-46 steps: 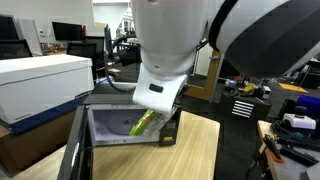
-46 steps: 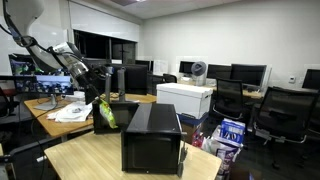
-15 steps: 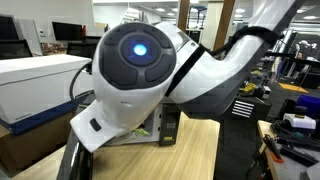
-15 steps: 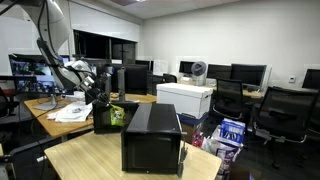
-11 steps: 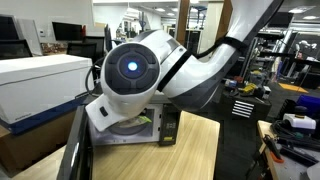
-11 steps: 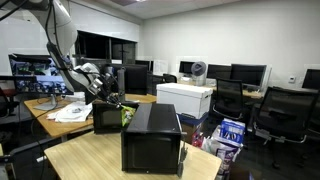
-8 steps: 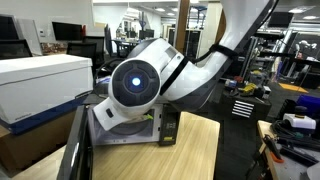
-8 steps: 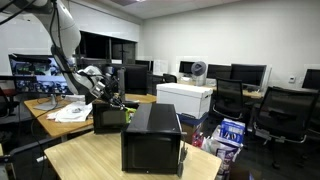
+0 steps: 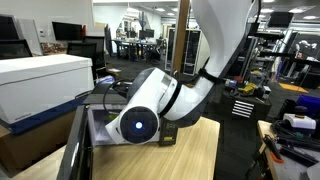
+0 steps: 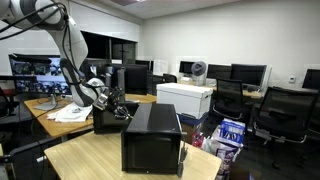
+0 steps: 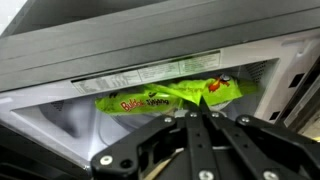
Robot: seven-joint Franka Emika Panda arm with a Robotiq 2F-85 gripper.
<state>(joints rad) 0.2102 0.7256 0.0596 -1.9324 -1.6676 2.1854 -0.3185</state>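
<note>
In the wrist view the gripper (image 11: 197, 118) has its fingers pressed together, and they seem to nip the near edge of the green snack bag (image 11: 165, 99). The bag sits straight ahead of the fingertips, its long axis crosswise to the reach and slightly tilted, with more of it toward that view's left. Beyond it rises the back wall of the open microwave (image 10: 150, 138), whose cavity holds the bag

The arm (image 9: 215, 50) runs down from above and bends at the wrist (image 9: 150, 105), which lies close to horizontal. The gripper (image 11: 197, 117) extends forward in line with the wrist. Its jaws are fully closed, with the fingertips (image 11: 188, 125) meeting on the centreline.
</note>
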